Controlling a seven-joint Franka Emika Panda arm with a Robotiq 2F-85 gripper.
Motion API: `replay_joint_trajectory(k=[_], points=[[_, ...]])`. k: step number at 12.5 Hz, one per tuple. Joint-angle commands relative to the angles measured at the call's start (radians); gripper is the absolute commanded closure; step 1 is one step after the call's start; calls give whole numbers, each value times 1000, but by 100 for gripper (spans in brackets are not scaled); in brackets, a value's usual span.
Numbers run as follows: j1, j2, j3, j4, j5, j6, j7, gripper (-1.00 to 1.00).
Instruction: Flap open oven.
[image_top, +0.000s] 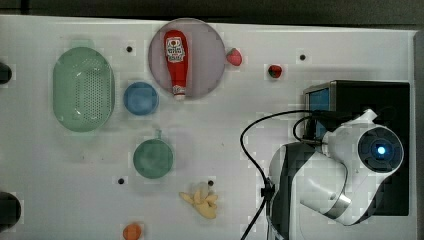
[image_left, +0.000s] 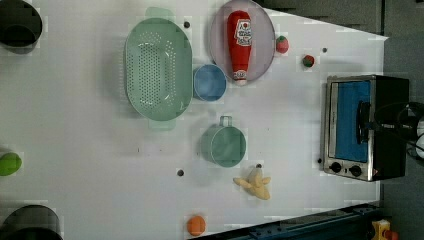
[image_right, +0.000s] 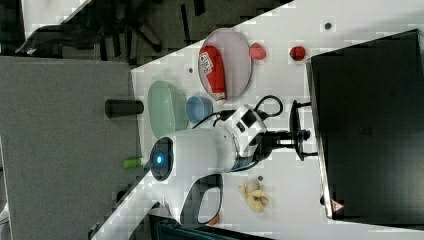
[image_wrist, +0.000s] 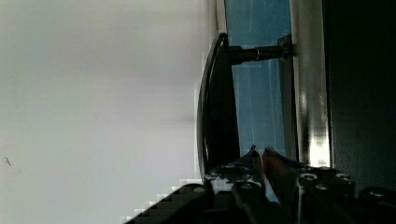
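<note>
While the top view shows the toaster oven (image_top: 350, 95) at the table's (image_top: 225, 140) right edge, the wrist view shows the claw (image_wrist: 261, 156) almost shut by the door's bar handle (image_wrist: 215, 107), ready to hook and pull down.

A black oven (image_left: 367, 127) is seen, framed in silver, its glass tinted blue, its knobs black. A red bottle (image_left: 239, 42) with a white label is laid on a pale lilac plate (image_left: 265, 30). A mint-green colander (image_left: 157, 67), dotted with holes, is shown beside a blue bowl (image_left: 209, 82). A teal cup (image_left: 224, 145), yellow peel (image_left: 255, 183) and an orange ball (image_left: 196, 225) are picked out against the white table (image_left: 75, 150).
</note>
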Motion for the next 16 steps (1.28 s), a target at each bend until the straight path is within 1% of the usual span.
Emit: replay_joint_trajectory(k=[1, 3, 7, 10, 13, 16], points=[[23, 12, 9, -8, -9, 8, -25, 65], [46, 12, 25, -20, -67, 8, 37, 65], [88, 14, 85, -59, -255, 8, 303, 65], [99, 29, 136, -78, -420, 8, 483, 65], [110, 71, 185, -79, -571, -2, 654, 65], [129, 137, 234, -77, -677, -7, 843, 65]])
